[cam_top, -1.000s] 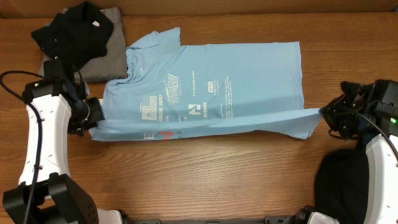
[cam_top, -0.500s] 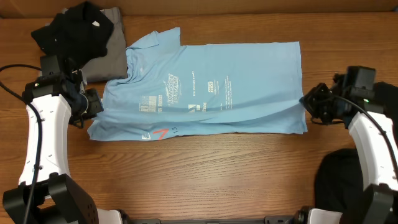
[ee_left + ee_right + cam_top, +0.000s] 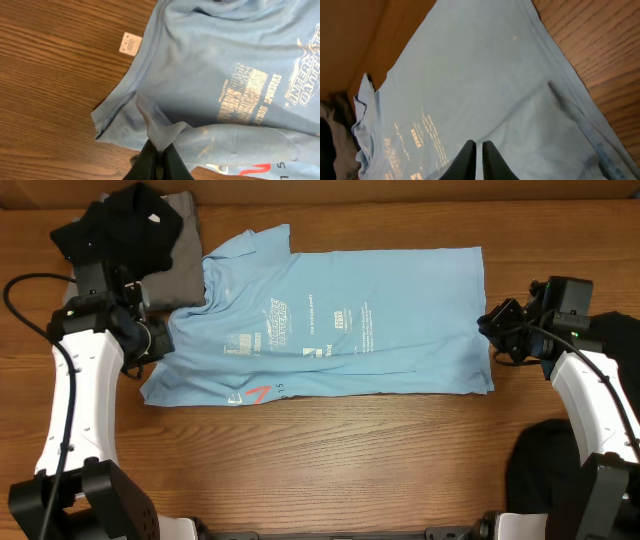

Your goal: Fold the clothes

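The left tool point(image 3: 159, 152) is closed on a small peak of the blue T-shirt point(image 3: 210, 65) near its edge. The right tool point(image 3: 478, 150) has its fingers almost together above the cloth; if they hold it, I cannot tell. The shirt lies spread on the desk point(image 3: 350, 470), soft and light, probably best gripped at corners.

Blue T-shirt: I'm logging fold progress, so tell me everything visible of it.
The light blue T-shirt lies spread on the wooden table, soft knit with white print and a red mark, its near edge doubled over. Its sleeve end abuts the gray and black clothes. The left gripper pinches a peak of cloth; the right gripper sits at the opposite end.
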`<state>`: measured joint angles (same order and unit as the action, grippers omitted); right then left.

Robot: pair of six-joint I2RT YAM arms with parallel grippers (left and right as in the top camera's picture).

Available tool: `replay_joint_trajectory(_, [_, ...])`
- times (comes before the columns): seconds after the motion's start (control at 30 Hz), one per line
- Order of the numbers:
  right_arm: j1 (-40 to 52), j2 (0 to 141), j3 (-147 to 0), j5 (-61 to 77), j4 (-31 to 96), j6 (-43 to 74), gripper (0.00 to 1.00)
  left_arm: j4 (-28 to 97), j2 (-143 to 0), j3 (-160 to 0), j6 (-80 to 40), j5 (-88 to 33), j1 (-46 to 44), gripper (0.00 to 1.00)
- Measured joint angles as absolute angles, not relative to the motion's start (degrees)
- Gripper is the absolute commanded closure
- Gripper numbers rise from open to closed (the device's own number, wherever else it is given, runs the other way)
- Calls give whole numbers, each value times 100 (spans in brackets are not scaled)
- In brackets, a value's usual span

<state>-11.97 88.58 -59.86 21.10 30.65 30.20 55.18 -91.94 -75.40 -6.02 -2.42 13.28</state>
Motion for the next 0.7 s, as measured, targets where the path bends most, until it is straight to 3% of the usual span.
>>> replay_joint_trajectory(0.1, [-1197, 8858, -5986, 2073, 3068, 3028, 60, 5518, -9194, -7540, -602, -244, 1297, 94])
replay_joint_trajectory(0.17, [-1197, 8858, -5988, 2045, 3111, 2991, 50, 5518, -9194, -7540, -600, -242, 1293, 91])
replay_joint_trajectory(0.47, [-1186, 9391, -5990, 1557, 3341, 2991, 49, 5518, -9194, -7540, -602, -244, 1293, 92])
replay_joint_trajectory(0.7, [-1186, 10370, -5990, 1393, 3225, 2978, 59, 5524, -9194, -7540, -602, -244, 1293, 92])
